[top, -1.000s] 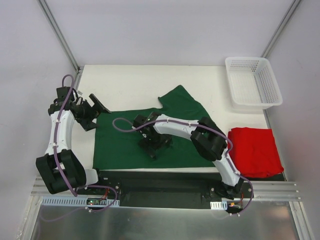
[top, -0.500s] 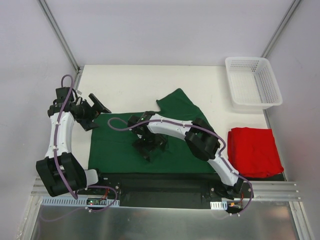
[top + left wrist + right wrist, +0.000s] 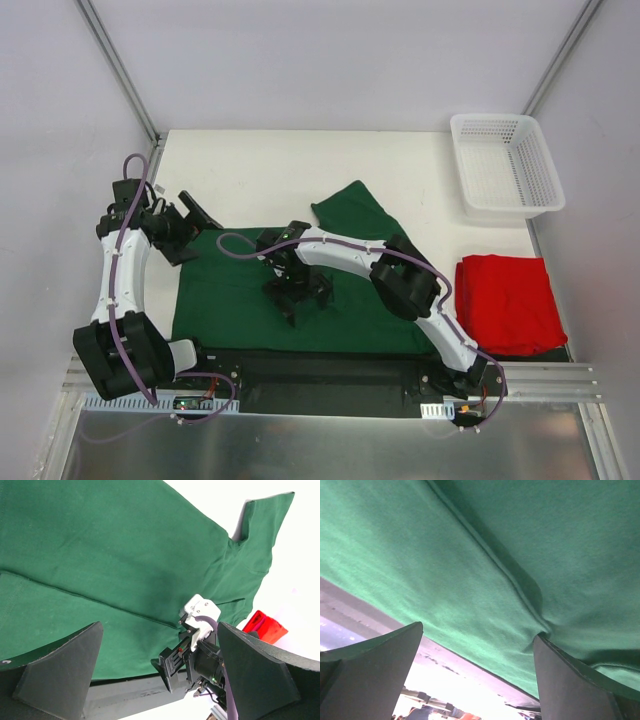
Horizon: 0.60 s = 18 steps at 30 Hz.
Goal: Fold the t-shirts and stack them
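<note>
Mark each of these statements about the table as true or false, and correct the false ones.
1. The green t-shirt lies spread on the table. True.
2. The red t-shirt sits inside the white basket. False: it lies folded on the table, nearer the arms than the basket, and no shirt is in the basket.
3. The left fingers are shut on the green t-shirt. False: they stand wide apart with nothing between them.
4. The right fingers are spread apart over the green t-shirt. True.
</note>
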Tool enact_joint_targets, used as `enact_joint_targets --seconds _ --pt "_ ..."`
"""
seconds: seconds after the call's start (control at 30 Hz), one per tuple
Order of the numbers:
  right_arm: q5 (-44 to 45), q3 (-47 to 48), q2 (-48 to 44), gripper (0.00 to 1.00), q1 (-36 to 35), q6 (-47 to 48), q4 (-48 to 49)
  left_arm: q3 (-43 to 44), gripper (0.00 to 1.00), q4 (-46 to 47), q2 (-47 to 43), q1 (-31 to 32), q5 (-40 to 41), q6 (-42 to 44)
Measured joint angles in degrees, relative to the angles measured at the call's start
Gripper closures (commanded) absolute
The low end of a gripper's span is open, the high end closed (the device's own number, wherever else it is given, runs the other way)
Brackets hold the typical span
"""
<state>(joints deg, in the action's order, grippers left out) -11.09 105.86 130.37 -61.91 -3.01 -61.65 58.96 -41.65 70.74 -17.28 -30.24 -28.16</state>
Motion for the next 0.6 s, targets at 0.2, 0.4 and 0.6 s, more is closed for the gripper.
enact_joint_targets --seconds 0.2,0.4,0.6 --pt "-2.01 -0.04 0.0 0.04 0.24 -0.9 0.09 -0.85 0.01 0.04 -0.81 0.0 -0.22 -0.26" --pt "-1.79 -1.51 -0.46 0.04 0.79 -1.31 0.35 -0.85 0.01 0.07 -0.9 0.0 -0.83 -0.79" --pt "0.63 2.05 -0.76 0.04 2.99 -1.14 -4.7 -0.83 0.01 0.04 -0.9 0.0 -1.4 -0.92"
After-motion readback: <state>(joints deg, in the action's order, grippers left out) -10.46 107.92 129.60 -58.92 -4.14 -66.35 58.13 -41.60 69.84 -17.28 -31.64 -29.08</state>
